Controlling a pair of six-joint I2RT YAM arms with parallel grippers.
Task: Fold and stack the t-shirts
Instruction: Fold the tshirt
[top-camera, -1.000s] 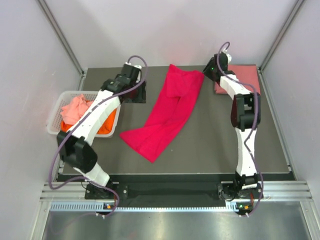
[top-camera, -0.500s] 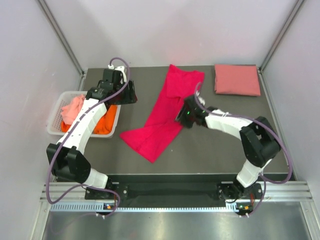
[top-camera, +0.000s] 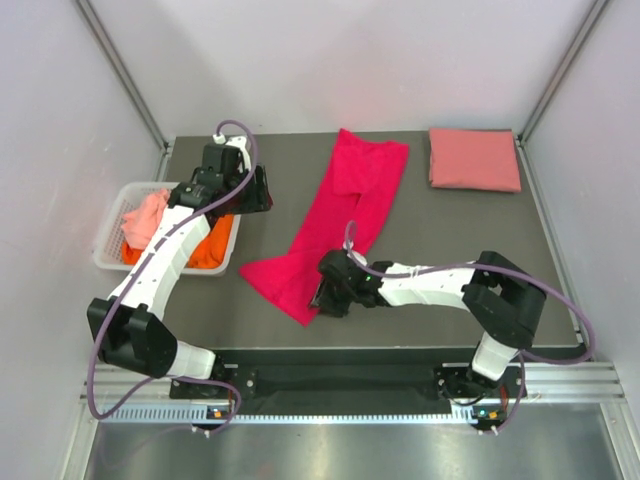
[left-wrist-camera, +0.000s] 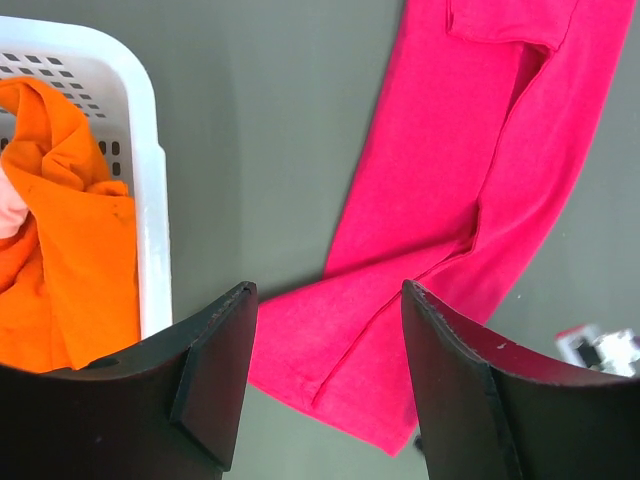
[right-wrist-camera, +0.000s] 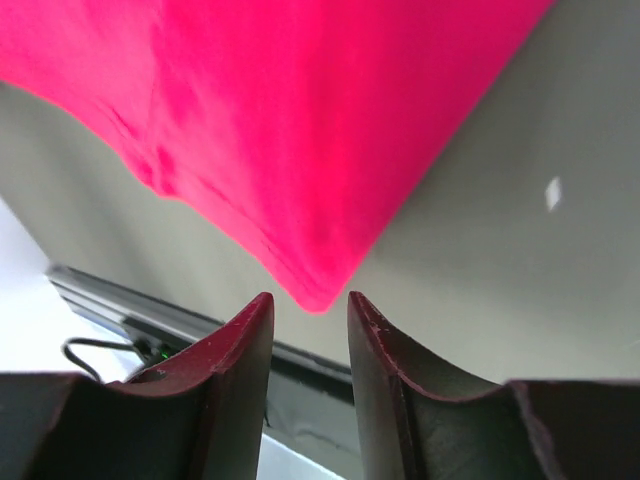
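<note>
Both empty, left end effector (left-wrist-camera: 328, 297) part-open, right end effector (right-wrist-camera: 308, 302) ajar, soft magenta t-shirt (top-camera: 345, 215)

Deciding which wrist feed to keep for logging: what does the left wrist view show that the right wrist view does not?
Only the left wrist view: the white basket holding the orange shirt, and a long stretch of the magenta-red shirt. Only the right wrist view: the black rail beyond the table. Both: the magenta-red shirt on the dark table, with the view's own gripper open, the left gripper included.
</note>
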